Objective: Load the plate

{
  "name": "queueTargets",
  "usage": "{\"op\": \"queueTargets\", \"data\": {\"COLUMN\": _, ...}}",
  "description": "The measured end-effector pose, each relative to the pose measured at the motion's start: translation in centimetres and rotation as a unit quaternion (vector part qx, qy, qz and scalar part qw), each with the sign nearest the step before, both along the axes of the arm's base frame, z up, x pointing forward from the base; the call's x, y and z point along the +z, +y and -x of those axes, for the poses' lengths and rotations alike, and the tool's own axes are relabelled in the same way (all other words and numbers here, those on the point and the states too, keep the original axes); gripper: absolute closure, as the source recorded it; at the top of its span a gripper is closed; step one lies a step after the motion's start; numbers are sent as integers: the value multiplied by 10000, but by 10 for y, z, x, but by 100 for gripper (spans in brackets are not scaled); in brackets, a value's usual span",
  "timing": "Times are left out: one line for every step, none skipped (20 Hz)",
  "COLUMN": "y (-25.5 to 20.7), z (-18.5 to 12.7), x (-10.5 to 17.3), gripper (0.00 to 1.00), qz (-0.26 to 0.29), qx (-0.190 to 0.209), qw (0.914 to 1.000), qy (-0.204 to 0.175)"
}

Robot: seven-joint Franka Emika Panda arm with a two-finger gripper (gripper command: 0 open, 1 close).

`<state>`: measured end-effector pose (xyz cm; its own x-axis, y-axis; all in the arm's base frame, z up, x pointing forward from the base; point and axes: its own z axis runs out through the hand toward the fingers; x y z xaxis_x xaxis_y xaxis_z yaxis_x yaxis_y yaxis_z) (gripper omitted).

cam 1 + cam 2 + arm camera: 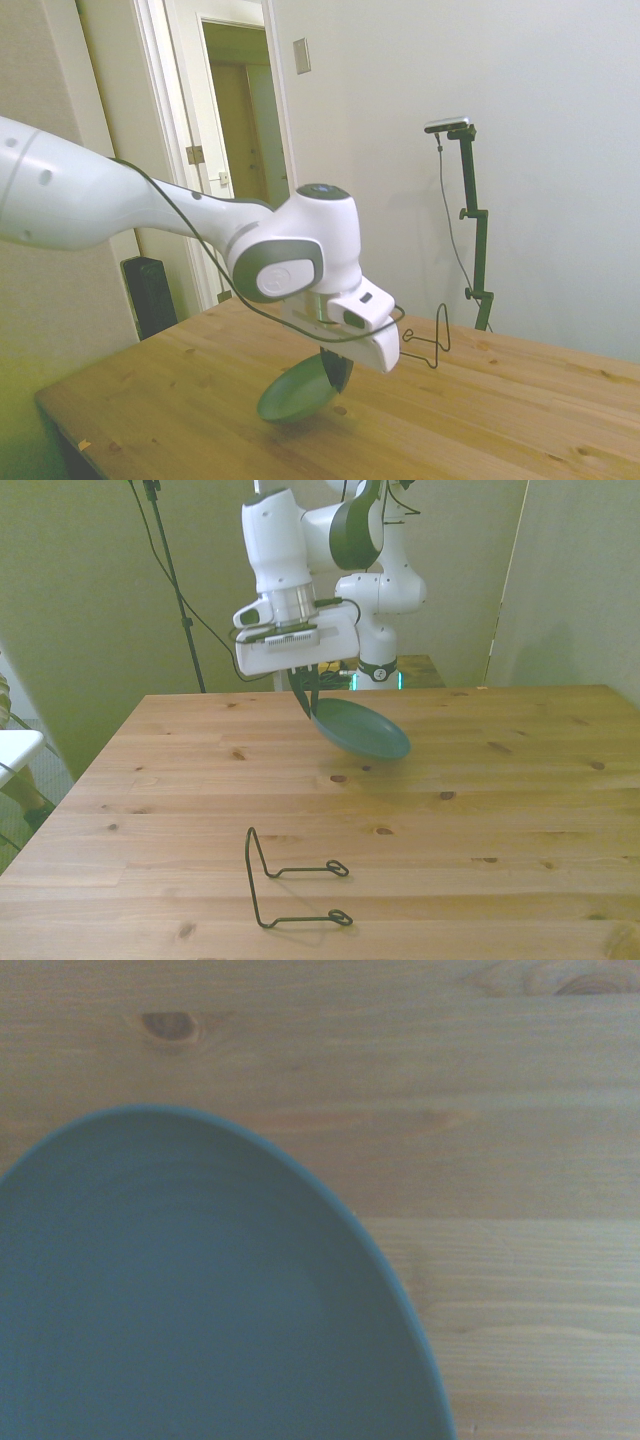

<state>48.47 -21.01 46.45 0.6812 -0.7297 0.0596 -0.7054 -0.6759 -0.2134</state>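
One grip point: my end effector (305,696) is clamped on the rim of the round, matte grey-green plate (362,730), at the edge nearest the front view's left; nothing else supports it.
Plate position: in the air above the pale wooden surface (500,810), clear of it, tilted so the free edge hangs lower than the pinched edge.
Wrist view: the plate's (190,1300) dish fills the lower left of the frame, with bare wood planks beyond its rim.
Target, as I judge it: the thin black wire rack (290,880) standing near the surface's front edge, well apart from the plate.
Risk, slip: a thin rim held at one spot with the plate's weight off to the side could let it pivot or slide out between my fingers.
Risk, drop: a quick swing or stop could shake it loose onto the wood.
Risk, rack: the wire frame looks light; touching it with the plate's low edge could push or tip it.
Risk, misalignment: a wrong tilt could leave the plate outside the wire's upright.
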Motion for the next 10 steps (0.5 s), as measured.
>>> {"op": "queueTargets", "data": {"y": 5, "z": 3, "x": 14, "gripper": 100, "qz": 77, "qx": -33, "qw": 9999, "qy": -85}}
{"op": "queueTargets", "data": {"y": 12, "z": 5, "x": 27, "gripper": 100, "qz": 147, "qx": -77, "qw": 9997, "qy": -165}}
{"op": "queueTargets", "data": {"y": 17, "z": 7, "x": 39, "gripper": 100, "qz": 223, "qx": -122, "qw": 9994, "qy": -226}}
{"op": "queueTargets", "data": {"y": 23, "z": 8, "x": 50, "gripper": 100, "qz": 280, "qx": -163, "qw": 9991, "qy": -281}}
{"op": "queueTargets", "data": {"y": 28, "z": 8, "x": 61, "gripper": 100, "qz": 348, "qx": -206, "qw": 9986, "qy": -329}}
{"op": "queueTargets", "data": {"y": 32, "z": 7, "x": 72, "gripper": 100, "qz": 423, "qx": -261, "qw": 9980, "qy": -378}}
{"op": "queueTargets", "data": {"y": 35, "z": 5, "x": 82, "gripper": 100, "qz": 490, "qx": -321, "qw": 9974, "qy": -411}}
{"op": "queueTargets", "data": {"y": 36, "z": 3, "x": 92, "gripper": 100, "qz": 563, "qx": -397, "qw": 9966, "qy": -447}}
{"op": "queueTargets", "data": {"y": 36, "z": 1, "x": 102, "gripper": 100, "qz": 634, "qx": -484, "qw": 9957, "qy": -477}}
{"op": "queueTargets", "data": {"y": 35, "z": -2, "x": 110, "gripper": 100, "qz": 720, "qx": -569, "qw": 9945, "qy": -498}}
